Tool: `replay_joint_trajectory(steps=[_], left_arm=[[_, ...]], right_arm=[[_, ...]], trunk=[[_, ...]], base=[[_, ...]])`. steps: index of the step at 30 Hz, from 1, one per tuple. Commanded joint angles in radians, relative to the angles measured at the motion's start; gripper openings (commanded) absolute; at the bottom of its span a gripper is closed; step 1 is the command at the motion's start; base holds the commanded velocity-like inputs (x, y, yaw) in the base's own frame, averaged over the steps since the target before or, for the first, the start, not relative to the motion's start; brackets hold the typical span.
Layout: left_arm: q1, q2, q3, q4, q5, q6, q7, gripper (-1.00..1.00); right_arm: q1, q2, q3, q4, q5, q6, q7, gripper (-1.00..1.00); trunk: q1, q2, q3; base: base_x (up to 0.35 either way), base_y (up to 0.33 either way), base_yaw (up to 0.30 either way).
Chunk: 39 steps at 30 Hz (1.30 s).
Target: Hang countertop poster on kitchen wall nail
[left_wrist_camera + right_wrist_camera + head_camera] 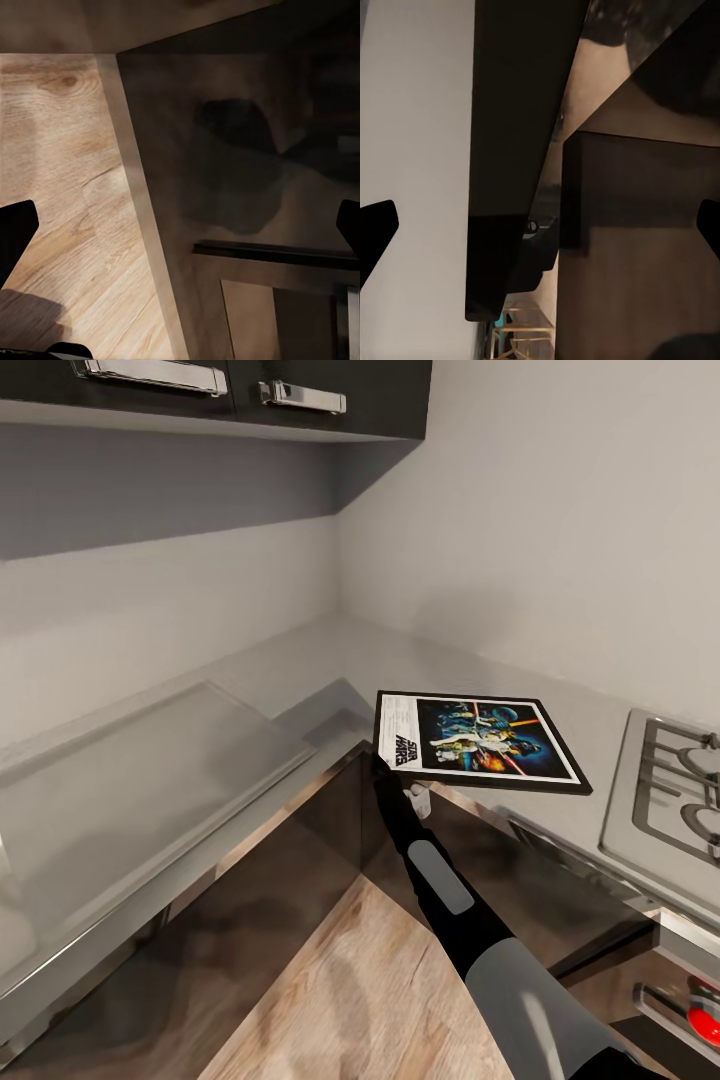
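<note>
Right arm: grey-and-black, extended from lower right of the head view toward frame centre, right pincer (410,796) under the poster's near corner; wrist view shows its fingertips spread wide. Poster (478,740): flat, rectangular, black-framed, white-bordered, lying on the smooth light grey countertop (300,660), overhanging its edge. Left pincer (180,225): fingertips wide apart above wood-grain floor (60,165).

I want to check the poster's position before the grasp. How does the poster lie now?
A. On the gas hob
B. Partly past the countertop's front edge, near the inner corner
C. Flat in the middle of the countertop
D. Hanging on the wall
B: in the head view the poster overhangs the countertop edge, above the right hand.
</note>
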Motion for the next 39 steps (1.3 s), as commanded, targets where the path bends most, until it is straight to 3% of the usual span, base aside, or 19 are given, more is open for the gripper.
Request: replay_joint_trajectory(steps=[1,21,28,39], left_arm=[[0.001,0.0,0.0,-0.002,0.004,0.008,-0.002,1.0],[0.001,0.0,0.0,-0.002,0.004,0.008,-0.003,1.0],[0.001,0.0,0.0,-0.002,0.004,0.008,-0.003,1.0],[0.001,0.0,0.0,-0.002,0.004,0.007,-0.003,1.0]], right_arm=[[-0.001,0.0,0.003,0.002,-0.011,-0.006,0.005,1.0],[-0.001,0.0,0.002,0.003,-0.011,-0.005,0.005,1.0],[-0.001,0.0,0.003,0.003,-0.035,-0.005,0.005,1.0],[-0.001,0.0,0.003,0.002,-0.038,-0.006,-0.004,1.0]], trunk=[[0.0,0.0,-0.001],[0.0,0.0,-0.001],[0.0,0.0,-0.001],[0.0,0.0,-0.001]], base=[[0.0,0.0,0.0],[0.0,0.0,0.0],[0.0,0.0,0.0],[0.0,0.0,0.0]])
